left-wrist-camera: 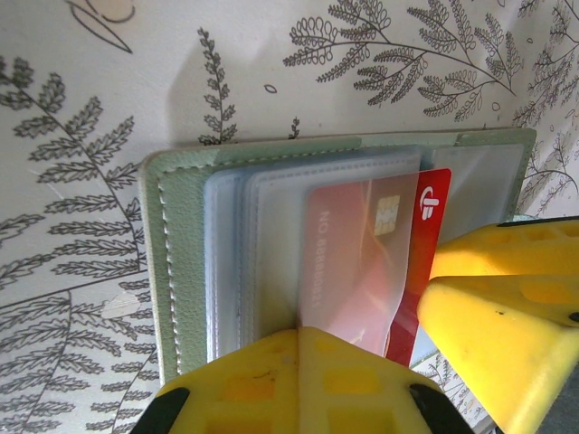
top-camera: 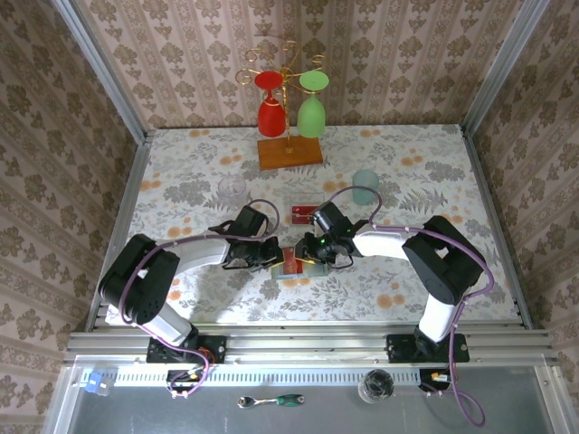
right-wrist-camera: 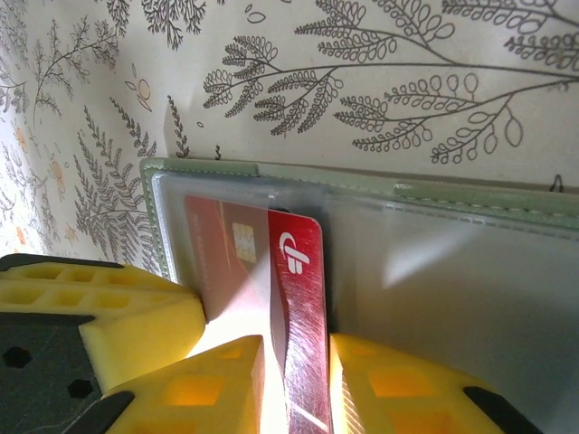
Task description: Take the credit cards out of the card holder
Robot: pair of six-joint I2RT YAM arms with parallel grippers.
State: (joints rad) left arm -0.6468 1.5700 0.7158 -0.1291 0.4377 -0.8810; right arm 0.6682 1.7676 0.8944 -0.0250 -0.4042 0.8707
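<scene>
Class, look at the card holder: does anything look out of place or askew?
The red credit card sticks partly out of its clear sleeve in the card holder, between the fingers of the right claw.

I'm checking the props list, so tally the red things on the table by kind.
goblet: 1
cards: 2, one half out of the wallet at, one lying beyond it
Total: 3
</scene>
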